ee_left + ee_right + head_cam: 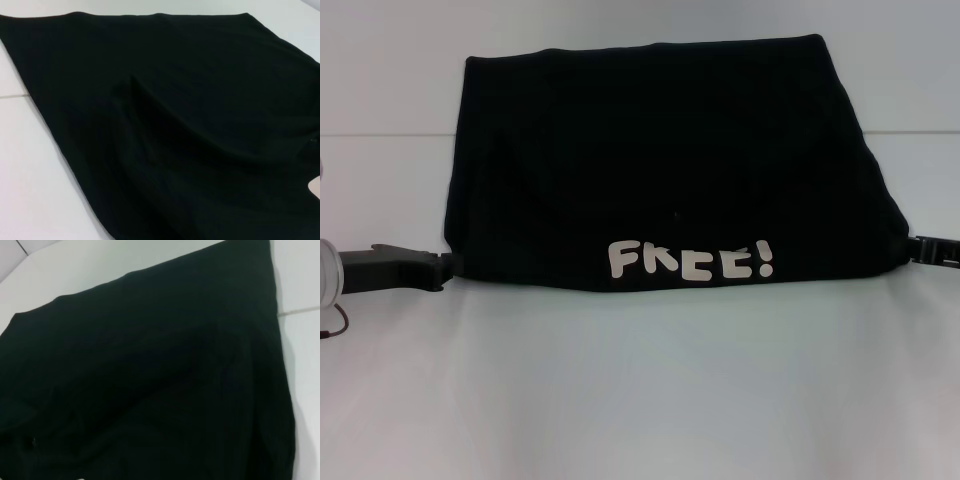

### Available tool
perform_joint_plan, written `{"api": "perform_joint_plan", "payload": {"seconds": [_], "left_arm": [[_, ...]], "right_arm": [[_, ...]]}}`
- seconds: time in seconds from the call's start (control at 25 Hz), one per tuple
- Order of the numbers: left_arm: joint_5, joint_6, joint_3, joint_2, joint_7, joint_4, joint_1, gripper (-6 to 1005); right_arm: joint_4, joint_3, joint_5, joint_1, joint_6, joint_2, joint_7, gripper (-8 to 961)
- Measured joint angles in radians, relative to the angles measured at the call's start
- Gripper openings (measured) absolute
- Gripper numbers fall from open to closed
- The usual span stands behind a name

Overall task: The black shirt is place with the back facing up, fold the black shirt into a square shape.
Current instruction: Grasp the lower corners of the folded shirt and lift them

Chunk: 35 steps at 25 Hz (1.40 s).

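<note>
The black shirt is a wide dark sheet whose near edge is stretched taut between my two grippers, just above the white table. White letters reading "FREE!" show along that near edge. My left gripper meets the shirt's near left corner, and my right gripper meets its near right corner. Cloth hides both sets of fingertips, and the held edge hangs between them. The left wrist view is filled by the creased black shirt. So is the right wrist view, where the shirt covers everything but some table.
White table surface lies in front of the shirt and along both sides. A thin seam line crosses the table behind the left side. A dark cable hangs by my left wrist.
</note>
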<state>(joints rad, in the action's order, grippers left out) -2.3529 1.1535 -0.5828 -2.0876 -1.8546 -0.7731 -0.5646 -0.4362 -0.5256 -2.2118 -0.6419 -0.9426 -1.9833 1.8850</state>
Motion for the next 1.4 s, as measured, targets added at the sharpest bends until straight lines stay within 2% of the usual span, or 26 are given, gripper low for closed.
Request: {"api": "perform_joint_plan", "payload": {"seconds": [0.24, 0.44, 0.6, 0.88, 1.08, 1.4], "left_arm": [[0.001, 0.013, 0.002, 0.000, -0.017, -0.014, 0.006, 1], [0.003, 0.085, 0.032, 0.000, -0.045, -0.064, 0.026, 1], [0.003, 0.205, 0.114, 0.005, -0.044, -0.088, 0.038, 0], [0.001, 0.416, 0.224, 0.016, -0.027, -0.135, 0.080, 1], [-0.003, 0.540, 0.266, 0.021, -0.006, -0.146, 0.112, 1], [-0.023, 0.747, 0.301, 0.026, 0.037, -0.155, 0.167, 0]], "right_arm": [[-0.006, 0.007, 0.006, 0.024, -0.030, 0.004, -0.010, 48], [-0.041, 0.012, 0.069, 0.083, -0.123, 0.006, -0.048, 29], [-0.063, 0.020, 0.128, 0.149, -0.231, 0.012, -0.089, 29], [-0.100, 0.086, 0.137, 0.262, -0.439, 0.015, -0.172, 30], [-0.121, 0.113, 0.133, 0.349, -0.591, 0.017, -0.244, 30], [-0.130, 0.123, 0.124, 0.459, -0.748, 0.018, -0.355, 29]]}}
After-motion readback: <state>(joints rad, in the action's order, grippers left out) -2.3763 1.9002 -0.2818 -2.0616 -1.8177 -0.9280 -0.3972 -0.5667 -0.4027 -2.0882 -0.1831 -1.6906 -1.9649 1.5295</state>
